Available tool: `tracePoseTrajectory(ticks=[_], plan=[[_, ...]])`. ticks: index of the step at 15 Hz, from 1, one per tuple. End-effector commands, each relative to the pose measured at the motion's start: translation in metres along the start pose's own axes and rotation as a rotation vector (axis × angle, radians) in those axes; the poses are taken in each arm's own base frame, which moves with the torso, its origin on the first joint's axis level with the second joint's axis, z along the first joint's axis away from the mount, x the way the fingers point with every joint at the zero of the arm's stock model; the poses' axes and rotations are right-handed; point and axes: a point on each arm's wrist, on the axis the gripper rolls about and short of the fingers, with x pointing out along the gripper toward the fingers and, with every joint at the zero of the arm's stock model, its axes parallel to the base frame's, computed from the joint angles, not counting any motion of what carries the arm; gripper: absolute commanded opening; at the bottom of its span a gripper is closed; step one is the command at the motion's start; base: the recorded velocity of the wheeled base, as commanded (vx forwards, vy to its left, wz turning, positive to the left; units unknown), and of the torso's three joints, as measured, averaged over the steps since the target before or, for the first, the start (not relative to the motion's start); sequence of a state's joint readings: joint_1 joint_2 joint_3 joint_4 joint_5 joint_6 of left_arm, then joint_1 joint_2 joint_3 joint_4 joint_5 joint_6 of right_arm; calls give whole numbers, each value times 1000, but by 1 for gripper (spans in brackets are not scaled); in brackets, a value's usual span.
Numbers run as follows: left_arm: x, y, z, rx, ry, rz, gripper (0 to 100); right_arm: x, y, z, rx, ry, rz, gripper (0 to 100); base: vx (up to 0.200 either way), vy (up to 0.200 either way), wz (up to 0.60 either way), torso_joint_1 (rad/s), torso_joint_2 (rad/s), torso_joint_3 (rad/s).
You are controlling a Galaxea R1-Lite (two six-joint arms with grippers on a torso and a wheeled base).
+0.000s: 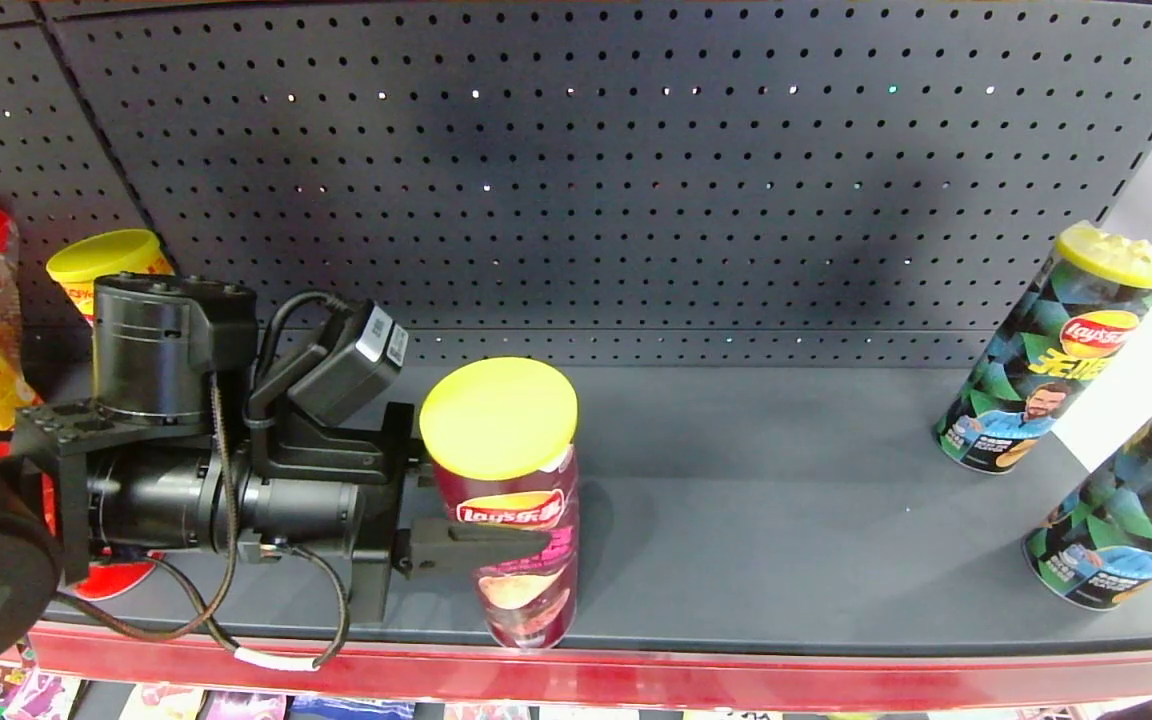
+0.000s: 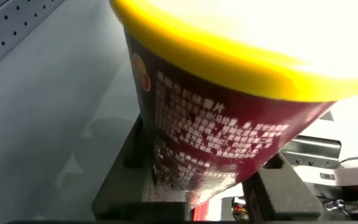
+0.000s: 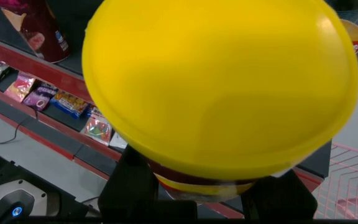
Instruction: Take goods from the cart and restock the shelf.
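Note:
A maroon chip can with a yellow lid stands upright on the dark shelf, close to its red front edge. My left gripper comes in from the left and is opening around the can's middle. Up close, that can sits between my left gripper's black fingers. My right gripper is shut on another can with a wide yellow lid, held off the shelf front. Past that lid I see the maroon can on the shelf.
Two green chip cans stand at the shelf's right end, in front of a white area. Yellow-lidded cans crowd the left end. A pegboard wall closes the back. Snack packets lie on a lower shelf, and a pink wire cart is nearby.

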State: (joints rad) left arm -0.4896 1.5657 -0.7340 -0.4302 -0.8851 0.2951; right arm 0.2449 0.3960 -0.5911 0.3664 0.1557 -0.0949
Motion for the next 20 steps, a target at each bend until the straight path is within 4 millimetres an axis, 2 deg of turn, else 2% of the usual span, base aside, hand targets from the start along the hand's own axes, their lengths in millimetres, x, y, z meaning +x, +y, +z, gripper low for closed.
tracePoseTrajectory(ticks=[1,5,8,11,15,20], plan=[[-1,0,0,0,-1,4,100,0,0,0,0,0,1,0,0,0,0,0,0,0],[-10,-1,1,1,-7,35,100,1,0,1,0,6,6,0,0,0,0,0,0,0],[-31,-10,-2,1,-18,91,100,9,-2,11,3,30,15,0,0,0,0,0,0,0],[-61,-45,-6,-50,-52,139,100,24,-5,25,10,68,55,0,0,0,0,0,0,0],[-83,-81,-11,-106,-88,245,100,61,-10,44,-11,80,140,0,0,0,0,0,0,0],[-97,-99,-19,-98,-95,462,100,118,-4,83,-46,92,280,0,0,0,0,0,0,0]])
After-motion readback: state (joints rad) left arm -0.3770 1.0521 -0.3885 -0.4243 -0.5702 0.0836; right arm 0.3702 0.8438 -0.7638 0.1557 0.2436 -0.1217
